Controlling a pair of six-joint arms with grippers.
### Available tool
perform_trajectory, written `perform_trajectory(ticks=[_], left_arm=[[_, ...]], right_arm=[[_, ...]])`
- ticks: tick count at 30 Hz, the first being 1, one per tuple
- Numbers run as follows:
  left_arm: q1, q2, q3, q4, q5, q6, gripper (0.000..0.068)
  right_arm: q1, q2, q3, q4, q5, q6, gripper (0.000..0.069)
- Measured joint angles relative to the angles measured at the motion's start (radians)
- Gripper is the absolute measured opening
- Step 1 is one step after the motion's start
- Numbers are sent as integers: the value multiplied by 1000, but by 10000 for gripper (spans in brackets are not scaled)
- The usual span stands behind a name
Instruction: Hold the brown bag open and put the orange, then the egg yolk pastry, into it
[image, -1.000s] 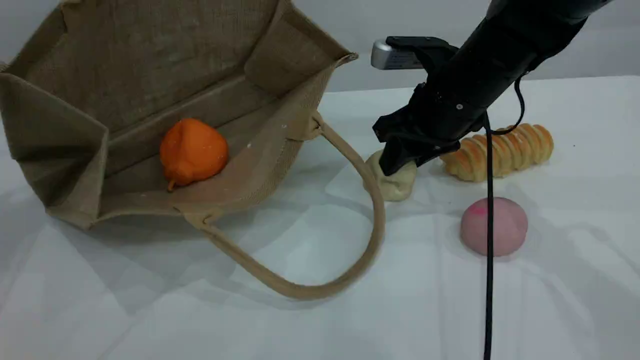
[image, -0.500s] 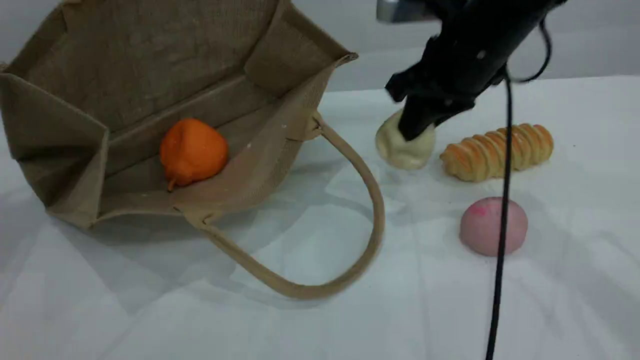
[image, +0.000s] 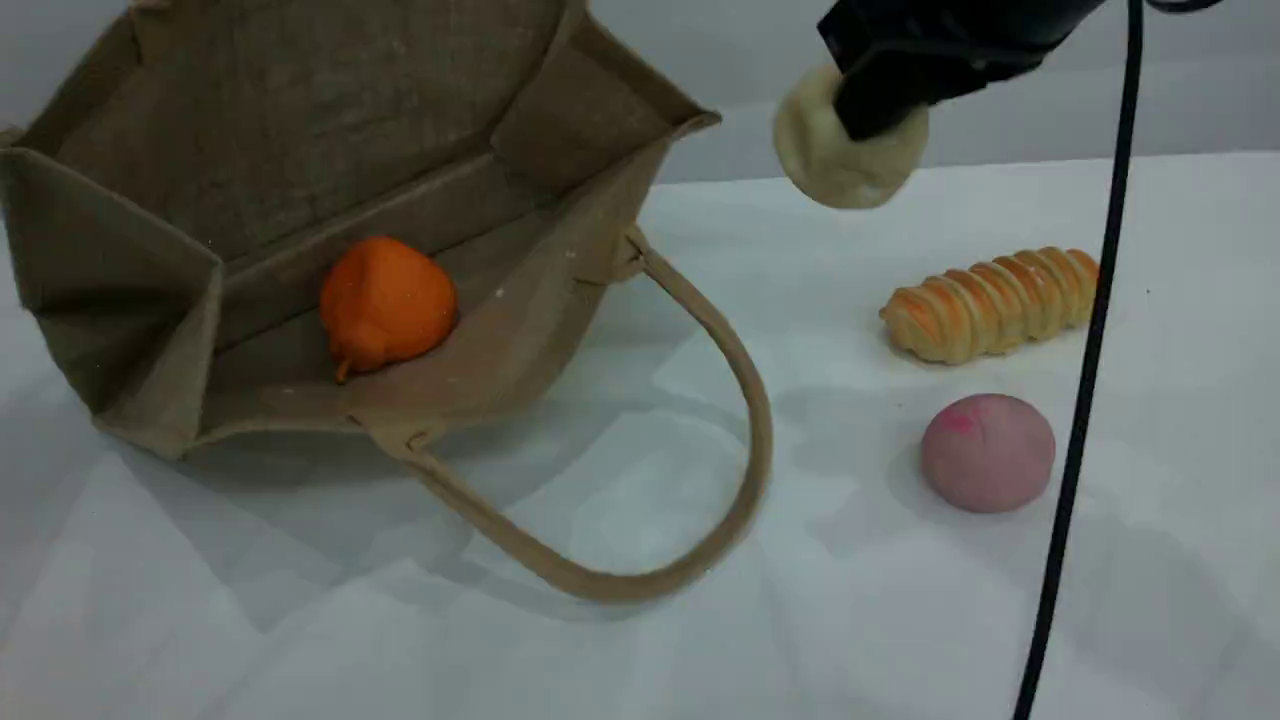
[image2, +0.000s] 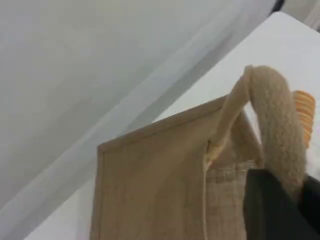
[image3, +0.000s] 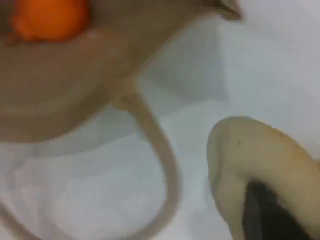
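Brown bag (image: 300, 150): lies on its side on the white table (image: 600, 650), mouth gaping toward the camera, its upper wall lifted.
Upper handle (image2: 275, 130): pinched in the left gripper (image2: 280, 205), whose dark fingers are pressed together on the beige rope (seen only in the left wrist view; this gripper is outside the scene view).
Lower handle (image: 740, 400): a beige loop sprawled flat on the table, running out from the bag's lower rim toward the right.
Orange (image: 385, 303): inside the brown bag, resting on its lower wall near the mouth, stem end pointing down toward the rim.
Right gripper (image: 880, 100): up in the air to the right of the bag's mouth, above the level of the bag's right rim, its fingers clamped on the egg yolk pastry.
Egg yolk pastry (image: 840, 150): pale cream lump hanging from the right gripper, clear of the table, apart from the bag.
Bread roll (image: 990, 303): golden and ridged, on the table well to the right of the bag.
Pink ball (image: 987, 452): on the table just in front of the bread roll (nearer the camera), right of the lower handle.
Black cable (image: 1080, 400): hangs down across the right side, passing in front of the bread roll's end.
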Motion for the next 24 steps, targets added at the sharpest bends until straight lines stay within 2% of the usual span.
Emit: perform_trajectory(ticks=[4, 10, 14, 17, 24], left_arm=[[-58, 0, 0, 24, 0, 11, 90], [-138, 0, 0, 22, 1, 12, 90], [-182, 0, 0, 21, 1, 11, 90], [-199, 0, 0, 17, 2, 4, 90], [-200, 0, 0, -9, 2, -7, 90]], right_arm=[[79, -96, 68, 2, -28, -20, 42], [199, -122, 69, 15, -62, -27, 42], [255, -121, 68, 16, -128, -28, 42], [258, -119, 68, 23, -175, -28, 42], [258, -27, 67, 23, -317, -28, 42]])
